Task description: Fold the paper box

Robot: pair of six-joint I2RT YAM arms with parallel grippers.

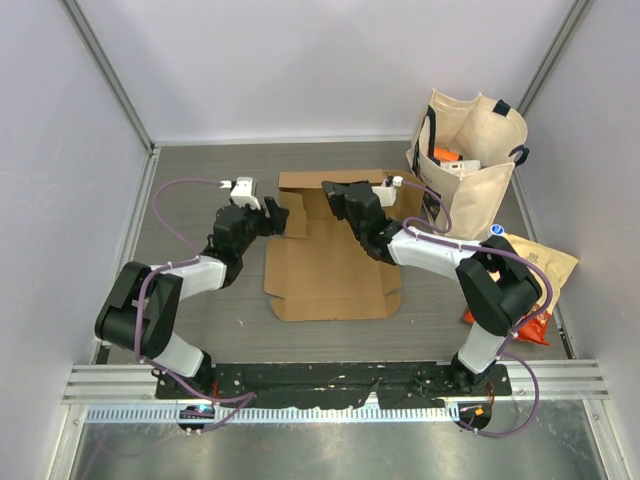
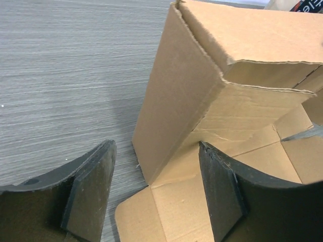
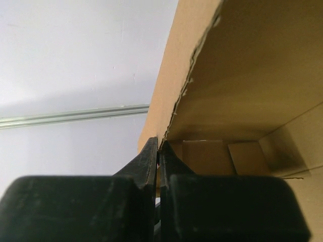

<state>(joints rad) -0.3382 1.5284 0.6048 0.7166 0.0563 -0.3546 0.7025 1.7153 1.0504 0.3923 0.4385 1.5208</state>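
- The grey wood-grain table (image 1: 200,200) carries everything, with both arm bases at its near edge
- The paper box (image 1: 325,275) lies mid-table between the two arms; its near panels and flaps lie flat on the surface, while the far part is raised into upright walls
- In the left wrist view one side wall (image 2: 171,111) stands on edge, with a ragged folded flap leaning over the box floor beside it
- A cream tote bag (image 1: 480,190) stands at the far right, just beyond the box's right corner
- A snack bag (image 1: 545,265) lies flat near the right arm's elbow
- The right gripper (image 3: 158,151) is pinched tight on the edge of a raised cardboard wall at the far side of the box
- The left gripper (image 2: 156,171) is spread wide at the box's far left corner, one finger (image 2: 93,189) over the table outside the standing wall, the other over the box floor, neither touching cardboard
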